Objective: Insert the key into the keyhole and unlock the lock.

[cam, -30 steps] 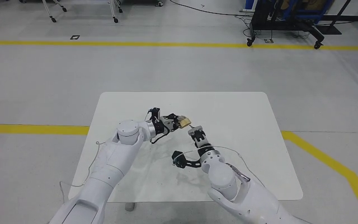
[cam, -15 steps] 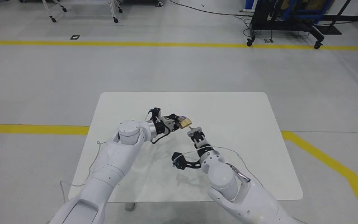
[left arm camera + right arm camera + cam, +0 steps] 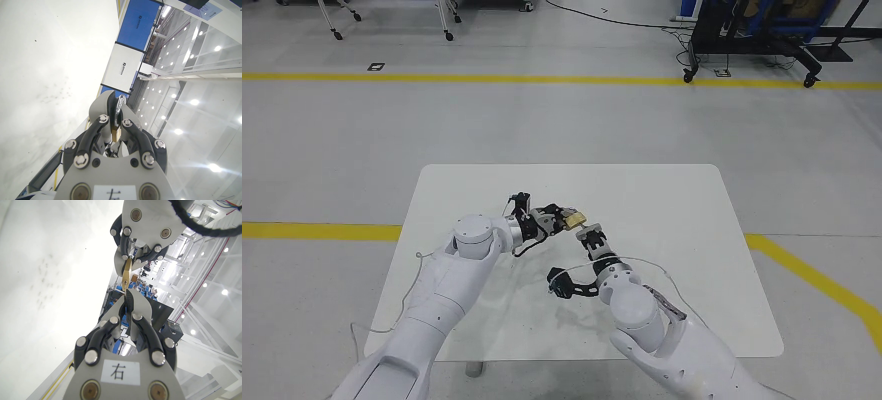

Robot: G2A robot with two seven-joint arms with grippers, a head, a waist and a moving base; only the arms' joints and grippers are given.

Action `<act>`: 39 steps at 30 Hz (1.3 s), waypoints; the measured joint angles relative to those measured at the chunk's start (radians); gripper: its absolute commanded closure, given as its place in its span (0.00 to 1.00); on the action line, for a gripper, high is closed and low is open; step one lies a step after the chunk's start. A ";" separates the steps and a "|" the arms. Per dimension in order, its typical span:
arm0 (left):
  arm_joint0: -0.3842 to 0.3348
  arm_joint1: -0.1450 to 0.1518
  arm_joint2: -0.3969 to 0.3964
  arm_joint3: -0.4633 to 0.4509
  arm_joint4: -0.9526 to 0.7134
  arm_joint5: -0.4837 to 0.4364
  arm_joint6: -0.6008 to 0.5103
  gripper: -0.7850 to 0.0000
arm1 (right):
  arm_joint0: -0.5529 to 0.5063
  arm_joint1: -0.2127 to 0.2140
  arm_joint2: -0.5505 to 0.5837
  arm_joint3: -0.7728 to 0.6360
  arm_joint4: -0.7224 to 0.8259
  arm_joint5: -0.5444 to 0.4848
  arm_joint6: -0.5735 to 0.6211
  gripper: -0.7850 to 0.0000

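Right pincer [image 3: 126,295] (white label [image 3: 120,371]) holds key [image 3: 125,292] at lock [image 3: 127,273].

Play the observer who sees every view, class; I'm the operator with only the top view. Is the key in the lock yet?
Observer: Can't tell for sure; the right wrist view shows its tip at the keyhole.
Operator: Where is the key?
Observer: A thin sliver of the key pokes from the shut right gripper, right by the keyhole end of the lock.
Operator: Is the lock held?
Observer: The left gripper is shut on its end away from the keyhole.
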 measured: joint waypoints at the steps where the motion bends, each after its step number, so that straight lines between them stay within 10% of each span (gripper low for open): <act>1: 0.000 0.000 0.000 0.000 0.001 0.001 -0.001 1.00 | 0.001 -0.002 0.000 0.002 0.001 -0.001 0.000 1.00; 24: 0.001 0.006 0.008 -0.013 0.040 -0.041 -0.043 1.00 | 0.019 -0.039 0.026 0.023 0.006 -0.051 -0.010 1.00; 27: 0.001 0.007 0.007 -0.014 0.040 -0.045 -0.050 1.00 | 0.010 -0.040 0.038 0.012 0.007 -0.056 -0.020 0.50; 30: 0.001 0.007 0.005 -0.013 0.040 -0.045 -0.051 1.00 | -0.007 -0.038 0.052 -0.010 -0.001 -0.063 -0.024 0.38; 32: 0.000 0.008 0.003 -0.012 0.037 -0.043 -0.051 1.00 | -0.024 -0.036 0.063 -0.031 -0.010 -0.064 -0.025 0.07; 39: -0.001 0.009 -0.003 -0.011 0.028 -0.038 -0.049 1.00 | -0.111 -0.018 0.119 -0.127 -0.036 -0.033 -0.080 0.00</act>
